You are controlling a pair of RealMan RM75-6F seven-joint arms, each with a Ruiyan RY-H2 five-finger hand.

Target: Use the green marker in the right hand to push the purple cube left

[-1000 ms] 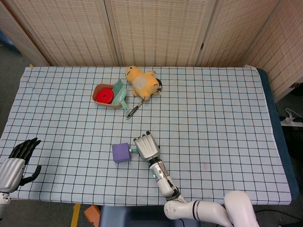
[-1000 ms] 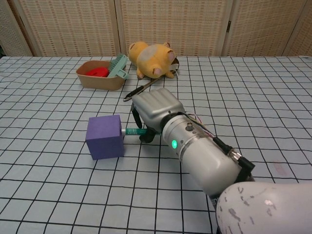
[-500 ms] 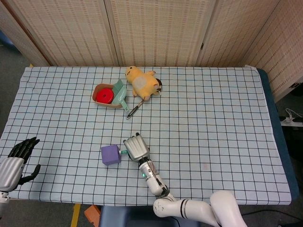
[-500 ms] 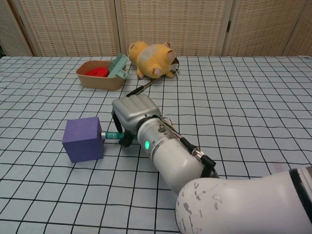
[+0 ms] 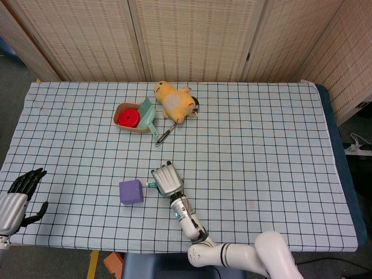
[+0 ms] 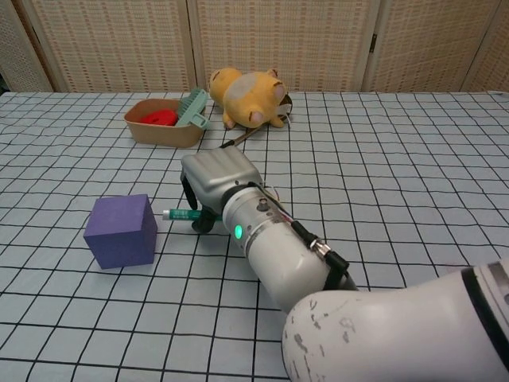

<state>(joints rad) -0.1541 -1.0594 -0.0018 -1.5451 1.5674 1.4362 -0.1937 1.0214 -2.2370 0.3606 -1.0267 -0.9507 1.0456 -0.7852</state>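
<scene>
The purple cube [image 5: 131,191] [image 6: 121,231] sits on the checked tablecloth, left of centre near the front. My right hand [image 5: 167,181] [image 6: 215,183] lies just to its right and grips the green marker [image 6: 180,214] [image 5: 151,185], whose tip points left at the cube. A small gap shows between the marker tip and the cube's right face. My left hand [image 5: 15,198] hovers at the table's front left corner with its dark fingers spread and nothing in it; only the head view shows it.
A tan tray [image 5: 124,124] [image 6: 161,132] holding a red disc [image 5: 128,117] and a teal brush [image 5: 148,113] stands at the back. A yellow plush toy [image 5: 173,100] [image 6: 246,95] lies beside it, with a dark utensil [image 5: 164,137] in front.
The cube has slid left across the cloth, pushed by the marker. My right hand followed it left and is still moving, and the cube now sits slightly apart from the marker tip.
</scene>
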